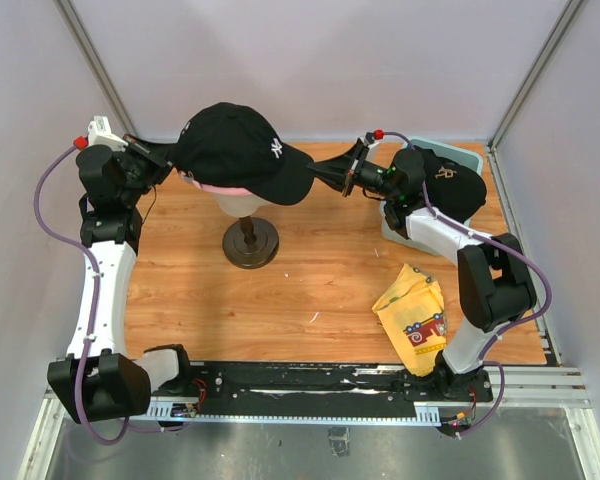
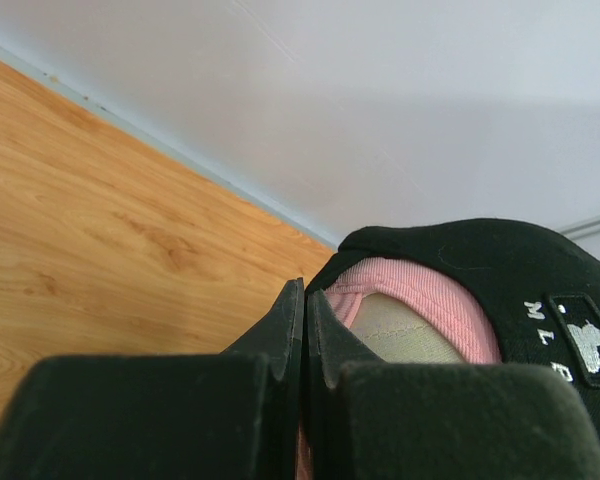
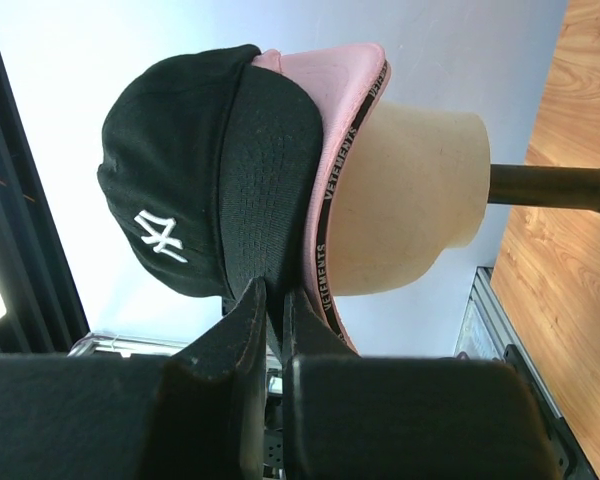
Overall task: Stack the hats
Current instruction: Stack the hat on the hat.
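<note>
From above, the black cap [image 1: 235, 145] with the white logo hides nearly all of the pink cap [image 1: 223, 189] beneath it; only a pink sliver shows at the rim. The right wrist camera shows more. There the pink brim lies under the black one, both on the cream mannequin head [image 3: 410, 200]. The right gripper [image 3: 272, 300] is pinched on the black brim's edge. The left gripper [image 2: 302, 300] is closed tight at the cap's rear edge; whether it nips cloth, I cannot tell. A second black cap [image 1: 458, 185] sits half-hidden in the bin [image 1: 468, 150] behind the right arm.
</note>
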Robot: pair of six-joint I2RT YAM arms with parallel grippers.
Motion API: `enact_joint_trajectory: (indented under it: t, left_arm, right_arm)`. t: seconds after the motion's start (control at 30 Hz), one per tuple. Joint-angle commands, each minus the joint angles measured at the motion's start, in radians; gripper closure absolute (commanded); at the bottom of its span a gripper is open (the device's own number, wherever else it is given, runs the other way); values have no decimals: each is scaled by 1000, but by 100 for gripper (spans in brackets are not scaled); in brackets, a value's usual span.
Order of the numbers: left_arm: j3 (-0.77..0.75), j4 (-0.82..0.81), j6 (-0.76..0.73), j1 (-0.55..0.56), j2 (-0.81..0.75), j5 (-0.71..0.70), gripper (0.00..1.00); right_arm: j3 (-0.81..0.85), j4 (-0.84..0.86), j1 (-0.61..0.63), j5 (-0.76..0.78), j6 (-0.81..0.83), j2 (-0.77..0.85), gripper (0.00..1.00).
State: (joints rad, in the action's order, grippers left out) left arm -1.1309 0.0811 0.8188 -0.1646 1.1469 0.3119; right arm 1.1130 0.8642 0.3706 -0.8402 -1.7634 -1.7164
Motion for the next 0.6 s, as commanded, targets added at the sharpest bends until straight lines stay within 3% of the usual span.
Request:
enact_joint_trajectory:
  t: [0.0, 0.23, 0.47, 0.57]
  left_arm:
    - [68, 206, -92, -16, 52, -103, 99]
    - [41, 213, -84, -17, 53, -98, 100]
    - [24, 204, -56, -17, 47, -88, 99]
    - [17, 201, -51, -17, 44, -84, 97]
  right_arm:
    - [-29, -160, -50, -49, 92, -39, 99]
    - [3, -130, -56, -39, 79, -24, 99]
    - [38, -69, -73, -17, 48, -17, 83]
    - [56, -76, -74, -16, 49, -13, 80]
